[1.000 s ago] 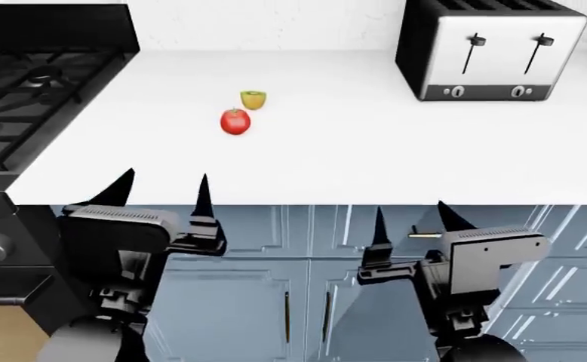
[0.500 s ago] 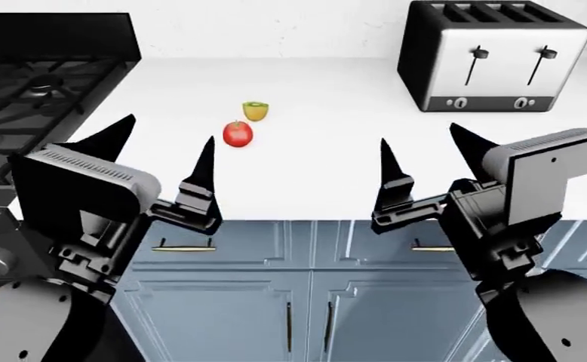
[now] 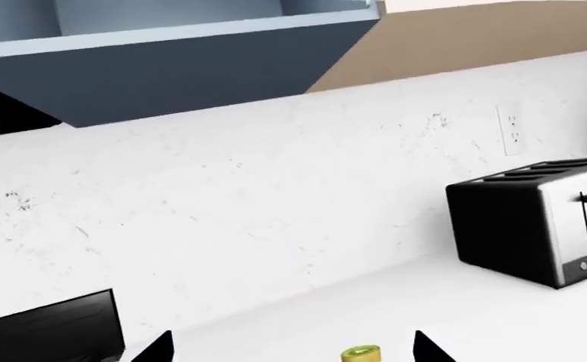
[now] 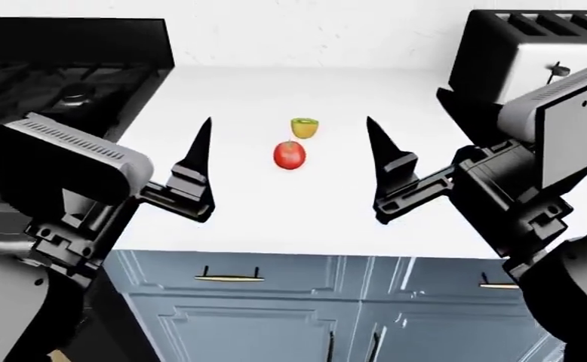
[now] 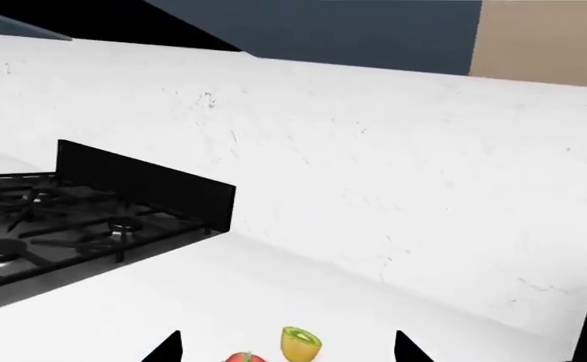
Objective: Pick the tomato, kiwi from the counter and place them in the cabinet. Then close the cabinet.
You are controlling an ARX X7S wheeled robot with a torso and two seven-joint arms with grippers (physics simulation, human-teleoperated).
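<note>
Both arms have risen since a second ago, and the left gripper (image 4: 142,154) and right gripper (image 4: 419,147) now hover spread open and empty over the front edge of the counter (image 4: 253,211). Untouched, the tomato (image 4: 290,154) and kiwi (image 4: 305,127) sit just beside each other mid-counter, between stove (image 4: 62,83) and toaster (image 4: 535,53). Picking, placing and closing the cabinet (image 3: 173,60) all appear left to do.
</note>
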